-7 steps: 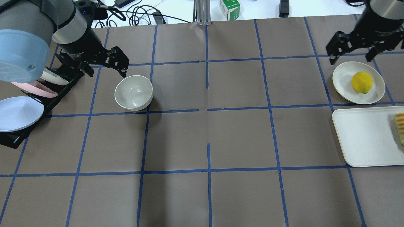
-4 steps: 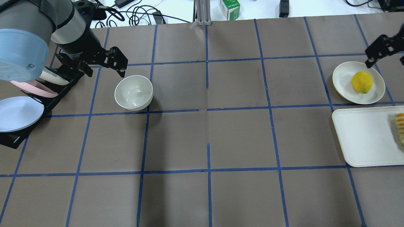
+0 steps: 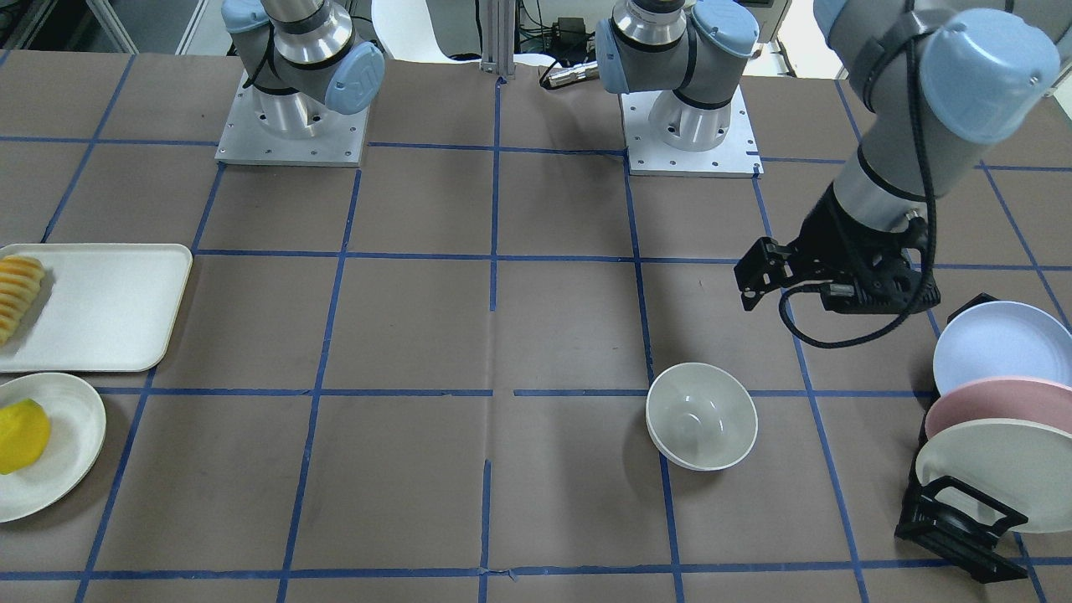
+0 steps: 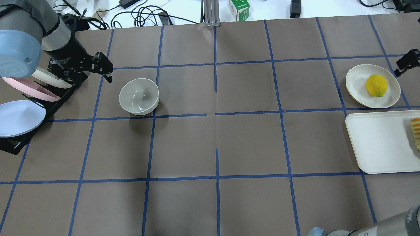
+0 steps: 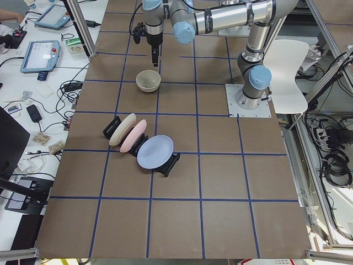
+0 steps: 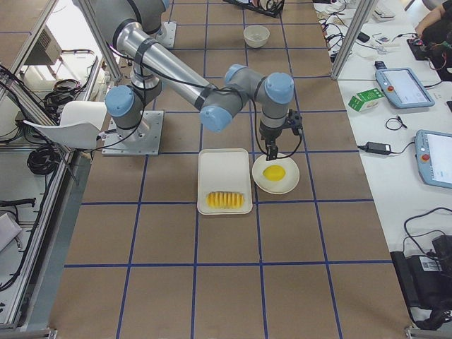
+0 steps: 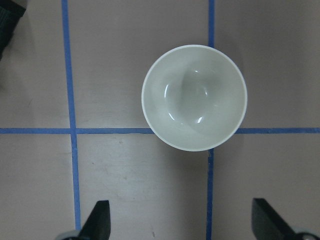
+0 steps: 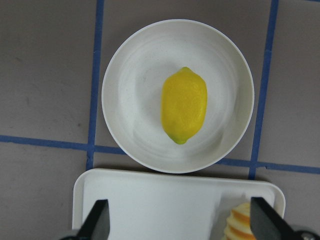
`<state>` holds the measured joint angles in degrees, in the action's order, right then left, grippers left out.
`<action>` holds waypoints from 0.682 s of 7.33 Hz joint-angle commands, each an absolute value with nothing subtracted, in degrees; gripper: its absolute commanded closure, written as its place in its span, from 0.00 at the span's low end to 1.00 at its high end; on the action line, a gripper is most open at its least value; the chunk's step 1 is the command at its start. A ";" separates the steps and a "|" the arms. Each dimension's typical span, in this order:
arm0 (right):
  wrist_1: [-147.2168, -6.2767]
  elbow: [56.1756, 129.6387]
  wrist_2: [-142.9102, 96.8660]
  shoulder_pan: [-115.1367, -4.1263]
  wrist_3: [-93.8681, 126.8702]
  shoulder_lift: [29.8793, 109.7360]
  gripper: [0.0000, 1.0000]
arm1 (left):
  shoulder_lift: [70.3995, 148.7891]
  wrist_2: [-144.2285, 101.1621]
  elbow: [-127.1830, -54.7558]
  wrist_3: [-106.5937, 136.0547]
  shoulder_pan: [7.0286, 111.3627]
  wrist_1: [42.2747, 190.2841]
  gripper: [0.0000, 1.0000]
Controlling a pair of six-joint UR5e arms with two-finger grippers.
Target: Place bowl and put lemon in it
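The left pincer [image 7: 182, 221] hangs over the counter [image 7: 35, 75] with its jaws spread wide and nothing between them. The bowl [image 7: 194, 97] stands upright and empty just ahead of its fingertips, clear of them. The right pincer [image 8: 182, 222] also gapes wide and grips nothing, poised over the tray [image 8: 150, 200] edge, and the lemon [image 8: 184, 106] lies just ahead of it on a plate [image 8: 130, 100].

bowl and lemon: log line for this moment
bowl empty | lemon on plate | left tool open, off bowl | right tool open, off lemon
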<state>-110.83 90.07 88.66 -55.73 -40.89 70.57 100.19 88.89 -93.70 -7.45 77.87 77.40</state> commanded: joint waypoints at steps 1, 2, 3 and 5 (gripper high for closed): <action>-119.40 90.35 88.51 -55.72 -40.87 60.77 0.00 | 107.37 88.86 -93.69 -7.29 77.08 71.84 0.00; -120.31 90.18 88.33 -55.81 -40.78 58.64 0.00 | 110.45 88.77 -93.78 -6.69 77.08 68.33 0.00; -121.02 90.26 88.07 -55.90 -40.61 58.10 0.00 | 113.35 88.68 -95.35 -6.68 77.08 63.94 0.00; -122.34 90.26 87.01 -56.07 -40.61 56.17 0.00 | 116.27 88.68 -97.73 -6.77 77.60 58.72 0.00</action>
<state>-121.57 90.25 87.45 -55.99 -40.64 57.25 114.34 88.70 -96.38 -6.69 77.24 61.70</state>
